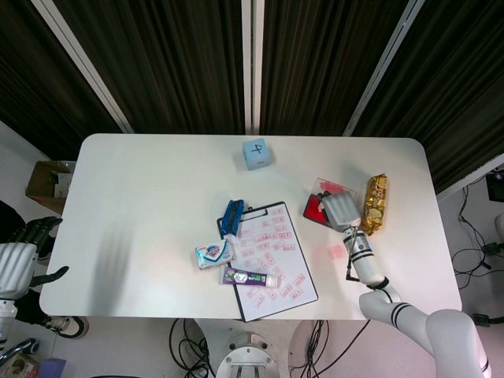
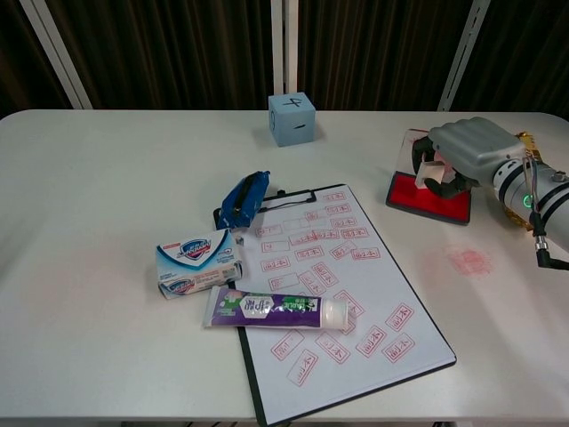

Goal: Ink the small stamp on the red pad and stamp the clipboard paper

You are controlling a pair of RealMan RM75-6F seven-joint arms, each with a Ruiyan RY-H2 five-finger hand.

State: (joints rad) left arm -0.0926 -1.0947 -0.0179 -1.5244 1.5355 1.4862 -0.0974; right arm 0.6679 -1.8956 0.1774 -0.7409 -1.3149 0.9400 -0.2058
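My right hand [image 2: 468, 149] holds the small pale stamp [image 2: 432, 164] over the red ink pad [image 2: 425, 197] at the table's right side. The stamp's lower end is at or just above the pad; I cannot tell whether they touch. In the head view the right hand [image 1: 340, 209] covers the stamp and part of the red pad [image 1: 315, 209]. The clipboard [image 2: 267, 402] lies at centre front, its paper [image 2: 369, 286] covered in red stamp marks. My left hand [image 1: 17, 262] hangs off the table's left edge, holding nothing, its fingers apart.
A toothpaste tube [image 2: 276, 310] lies across the clipboard's left edge, with a soap box [image 2: 197, 262] and a blue pouch [image 2: 244, 200] beside it. A blue cube [image 2: 291, 118] stands at the back. A gold snack packet [image 1: 375, 203] lies right of the pad. A red smudge [image 2: 468, 261] marks the table.
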